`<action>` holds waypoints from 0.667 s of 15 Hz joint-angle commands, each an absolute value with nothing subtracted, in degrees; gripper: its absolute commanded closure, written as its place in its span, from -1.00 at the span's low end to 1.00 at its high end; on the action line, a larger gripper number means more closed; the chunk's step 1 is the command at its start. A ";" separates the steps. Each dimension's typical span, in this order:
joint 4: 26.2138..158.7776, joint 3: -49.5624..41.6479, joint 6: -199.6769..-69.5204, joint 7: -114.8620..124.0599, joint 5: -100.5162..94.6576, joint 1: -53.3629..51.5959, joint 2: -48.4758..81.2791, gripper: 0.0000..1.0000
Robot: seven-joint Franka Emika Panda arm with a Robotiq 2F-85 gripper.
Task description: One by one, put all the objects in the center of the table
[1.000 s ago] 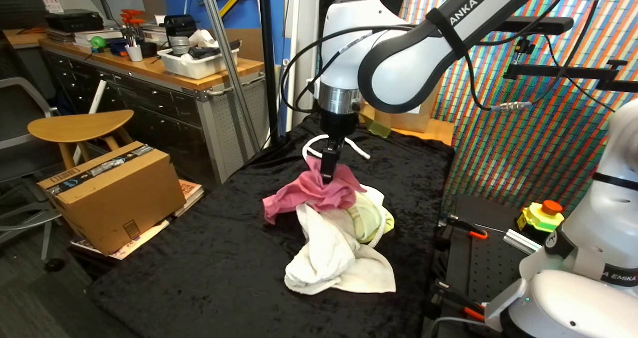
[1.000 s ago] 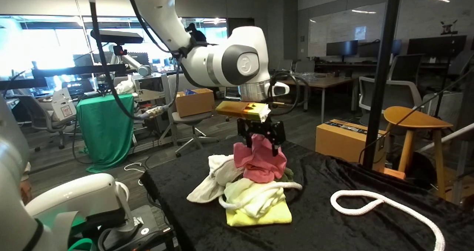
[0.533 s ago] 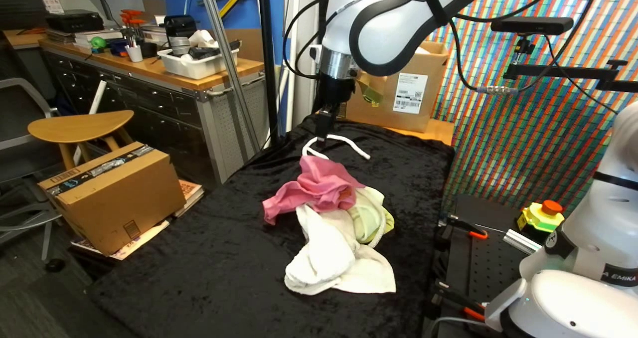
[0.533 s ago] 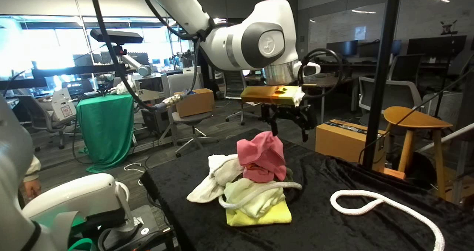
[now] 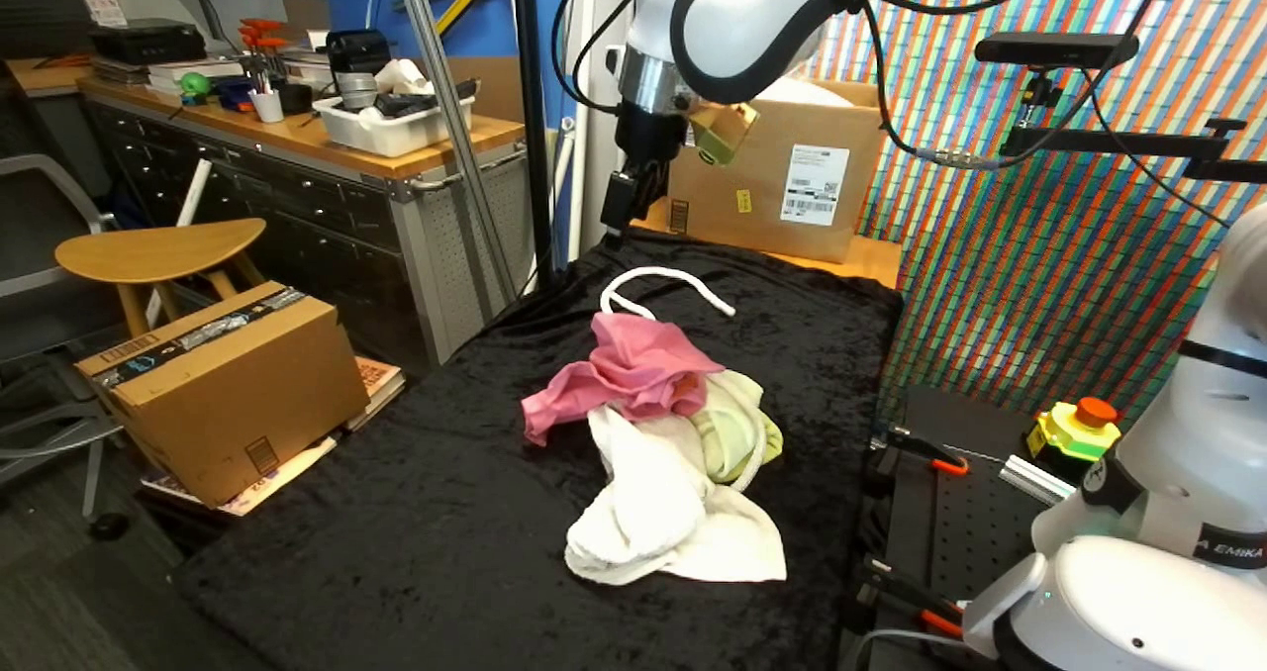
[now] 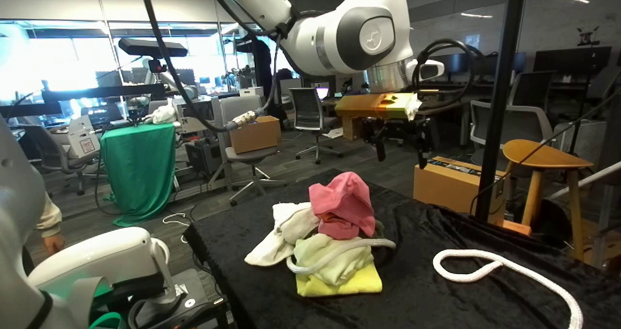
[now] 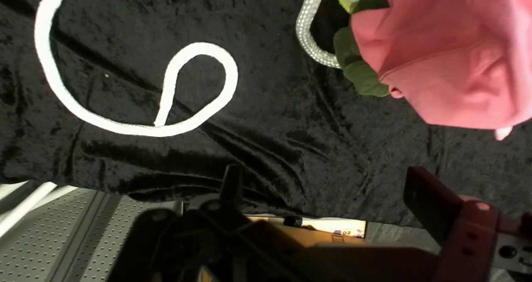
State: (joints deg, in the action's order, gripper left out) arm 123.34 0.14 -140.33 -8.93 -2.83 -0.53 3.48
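Observation:
My gripper (image 6: 402, 156) hangs above the far part of the black table (image 5: 426, 552), open with nothing between its fingers. The wrist view shows dark fabric beyond its wide-apart fingertips (image 7: 232, 178). A crumpled pink cloth (image 6: 342, 195) tops a pile around mid-table, with an orange-red patch (image 6: 335, 218) tucked under its front. White cloths (image 5: 648, 503) spread from the pile in both exterior views. Below the pink one are a pale cloth (image 6: 335, 266) crossed by a length of rope (image 6: 335, 252), and a yellow-green cloth (image 6: 342, 283). Separately, a curled white rope (image 7: 116, 126) lies flat.
A cardboard box (image 5: 233, 394) stands beside the table, and another box (image 5: 762, 196) is behind its far end. A black post (image 6: 499, 101) rises near one edge. White robot parts (image 5: 1138, 602) and a red-topped emergency button (image 5: 1094, 414) are at the opposite side.
One second ago my fingers were around the top of the pink cloth. The gripper has risen and moved off toward the table's far end; the pink cloth stays on the pile, slightly settled.

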 commanded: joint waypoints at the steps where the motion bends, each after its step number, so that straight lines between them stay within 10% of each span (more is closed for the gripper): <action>1: 115.05 -1.29 -137.18 -9.22 -1.85 1.34 9.46 -1.00; 10: 97.98 -3.85 -130.64 -11.12 -4.89 5.32 25.31 -1.00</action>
State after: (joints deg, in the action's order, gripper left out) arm 105.89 -3.74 -134.53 -10.44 -4.05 4.73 19.25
